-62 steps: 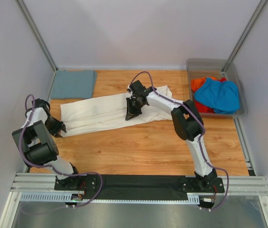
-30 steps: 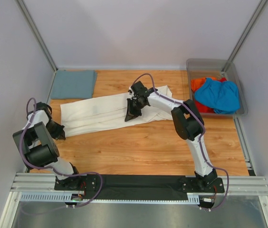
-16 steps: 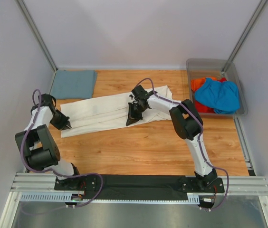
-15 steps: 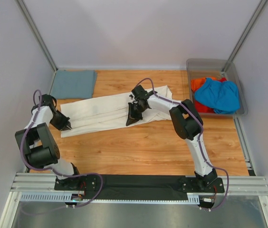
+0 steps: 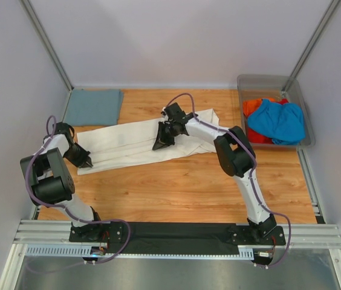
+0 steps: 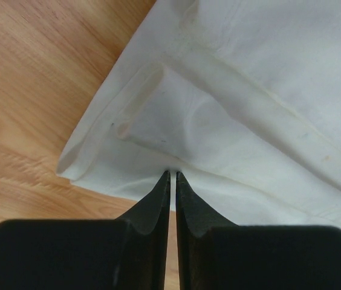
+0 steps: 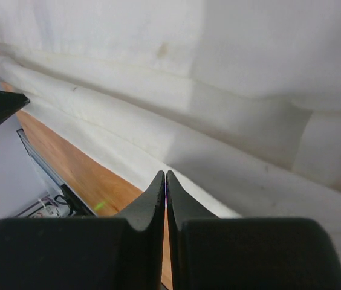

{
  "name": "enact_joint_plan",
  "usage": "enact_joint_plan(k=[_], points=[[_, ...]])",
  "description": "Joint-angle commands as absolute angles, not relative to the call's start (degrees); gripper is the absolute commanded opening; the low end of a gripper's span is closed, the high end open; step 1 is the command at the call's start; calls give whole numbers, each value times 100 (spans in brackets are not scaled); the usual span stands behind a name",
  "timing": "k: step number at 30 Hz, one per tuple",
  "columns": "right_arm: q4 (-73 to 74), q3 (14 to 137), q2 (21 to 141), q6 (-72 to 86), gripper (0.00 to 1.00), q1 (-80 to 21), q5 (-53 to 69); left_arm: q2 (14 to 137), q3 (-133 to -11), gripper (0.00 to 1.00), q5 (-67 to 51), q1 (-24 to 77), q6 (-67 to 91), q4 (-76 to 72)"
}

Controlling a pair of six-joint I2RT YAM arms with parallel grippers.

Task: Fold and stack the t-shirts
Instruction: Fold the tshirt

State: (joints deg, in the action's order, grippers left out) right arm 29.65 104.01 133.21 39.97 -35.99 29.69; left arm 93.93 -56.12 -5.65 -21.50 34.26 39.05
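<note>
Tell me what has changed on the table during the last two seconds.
The left gripper swung from beside the near left corner of the cream-white t-shirt onto its left end; whether it grips the cloth is unclear. The right gripper slid slightly left over the shirt, shut. The shirt, the folded grey-blue t-shirt and the bin stayed put.

Background stuff, nothing fancy
Clear grey plastic bin (image 5: 264, 78) sits at the far right corner of the wooden table (image 5: 176, 187); a black strip (image 5: 182, 231) runs along the near edge over an aluminium rail (image 5: 37, 232), with pale walls (image 5: 176, 42) around.
</note>
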Motion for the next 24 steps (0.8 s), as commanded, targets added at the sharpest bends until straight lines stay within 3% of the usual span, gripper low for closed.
enact_joint_plan(k=[1,18,24], points=[[2611,10634,13640,4333,2,-3647,2936,9448,-5757,12,-606,-2171,3322,3797],[1486,10221,13579,4596,2,-3824,1451,9527,-5370,10,-457,-2171,3208,3753],[1907,10582,13711,4526,1,-3701,1125,9606,-5335,9,-247,-2171,3094,3762]])
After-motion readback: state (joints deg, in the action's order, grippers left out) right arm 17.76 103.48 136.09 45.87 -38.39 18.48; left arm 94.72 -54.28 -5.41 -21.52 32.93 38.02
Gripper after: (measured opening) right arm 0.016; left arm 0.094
